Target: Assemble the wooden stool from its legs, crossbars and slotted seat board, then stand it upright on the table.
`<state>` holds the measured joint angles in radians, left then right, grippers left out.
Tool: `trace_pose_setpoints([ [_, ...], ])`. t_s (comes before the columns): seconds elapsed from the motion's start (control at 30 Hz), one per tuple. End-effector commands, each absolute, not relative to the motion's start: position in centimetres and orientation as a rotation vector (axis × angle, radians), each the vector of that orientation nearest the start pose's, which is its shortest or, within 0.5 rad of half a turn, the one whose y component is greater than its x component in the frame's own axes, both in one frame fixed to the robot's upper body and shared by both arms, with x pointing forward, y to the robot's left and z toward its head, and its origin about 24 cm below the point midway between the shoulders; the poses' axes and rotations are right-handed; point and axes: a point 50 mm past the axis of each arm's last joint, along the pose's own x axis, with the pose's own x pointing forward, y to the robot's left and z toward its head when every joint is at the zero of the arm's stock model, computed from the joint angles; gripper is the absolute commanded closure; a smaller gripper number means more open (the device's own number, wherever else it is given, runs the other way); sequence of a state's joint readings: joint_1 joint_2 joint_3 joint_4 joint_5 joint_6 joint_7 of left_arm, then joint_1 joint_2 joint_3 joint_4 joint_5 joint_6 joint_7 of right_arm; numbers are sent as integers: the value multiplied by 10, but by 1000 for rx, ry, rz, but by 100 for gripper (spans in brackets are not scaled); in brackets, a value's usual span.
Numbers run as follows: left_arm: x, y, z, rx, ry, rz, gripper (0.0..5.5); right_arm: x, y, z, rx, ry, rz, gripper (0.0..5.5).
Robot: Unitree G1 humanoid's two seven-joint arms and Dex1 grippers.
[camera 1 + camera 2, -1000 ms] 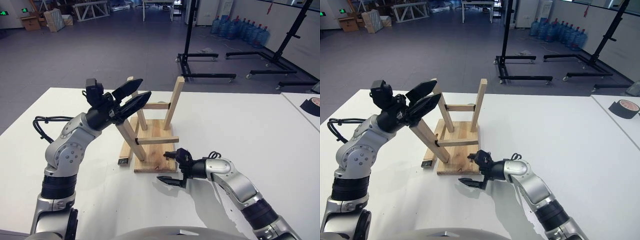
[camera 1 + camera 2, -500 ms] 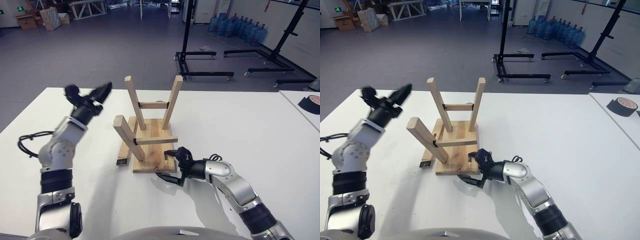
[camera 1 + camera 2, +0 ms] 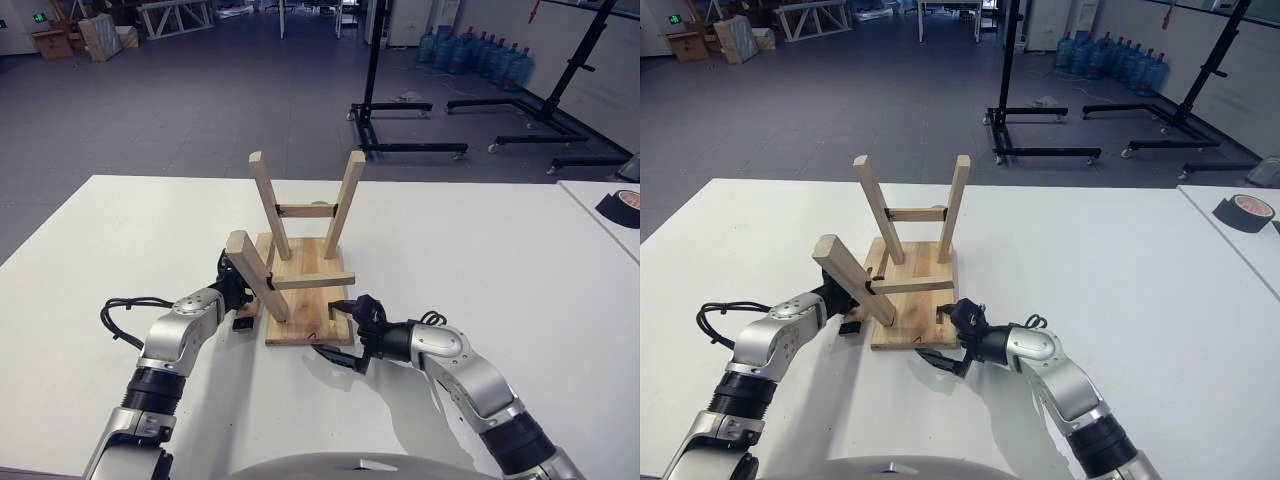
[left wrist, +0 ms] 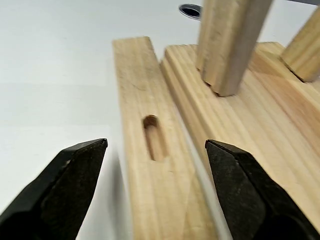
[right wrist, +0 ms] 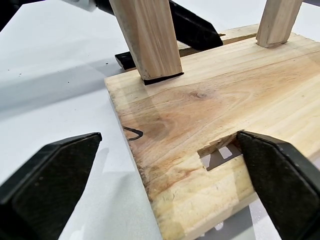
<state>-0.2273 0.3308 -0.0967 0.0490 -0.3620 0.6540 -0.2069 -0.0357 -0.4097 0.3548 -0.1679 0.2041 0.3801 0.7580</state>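
Upturned stool [image 3: 303, 262] on the tabletop [image 3: 480, 240]. Left hand [image 4: 156, 144], part open, straddles a slotted bar [image 4: 142, 170] at its left. Right hand [image 5: 169, 136] gapes wide at the near edge.

The left arm [image 3: 178, 338] and right arm [image 3: 462, 368] wear smooth, rounded silver-grey shells, broken by black ribbed bands at the joints. A black cable [image 3: 122, 305] loops beside the left one. The left gripper [image 4: 156, 144] and right gripper [image 5: 168, 136] have matte black wedge fingers [image 4: 65, 190] tapering to blunt points.
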Motion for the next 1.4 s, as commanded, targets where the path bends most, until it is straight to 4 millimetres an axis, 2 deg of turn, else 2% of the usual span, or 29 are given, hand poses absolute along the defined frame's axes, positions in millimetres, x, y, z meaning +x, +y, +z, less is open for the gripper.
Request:
trace_pose_setpoints([
  [0.03,277,162,33,-9,549,-368,190,207,-115,14,-137,503,1074,52],
  [0.3,270,176,19,93,667,-305,190,210,-113,16,-139,489,1073,52],
  [0.57,277,193,23,87,680,-183,208,209,-111,15,-140,490,1065,52],
  [0.7,276,197,20,122,688,-163,281,209,-110,14,-140,491,1064,52],
  [0.93,271,201,15,174,685,-153,348,209,-112,14,-146,498,1068,52],
  [1.13,280,206,26,-83,545,-13,348,211,-115,17,-136,482,1059,52],
  [1.2,282,210,30,-101,489,26,348,214,-119,21,-122,466,1046,52],
  [1.33,289,221,54,-59,244,21,348,223,-133,35,-69,414,1011,52],
  [1.4,291,232,67,-72,120,27,348,228,-142,41,-53,390,991,52],
])
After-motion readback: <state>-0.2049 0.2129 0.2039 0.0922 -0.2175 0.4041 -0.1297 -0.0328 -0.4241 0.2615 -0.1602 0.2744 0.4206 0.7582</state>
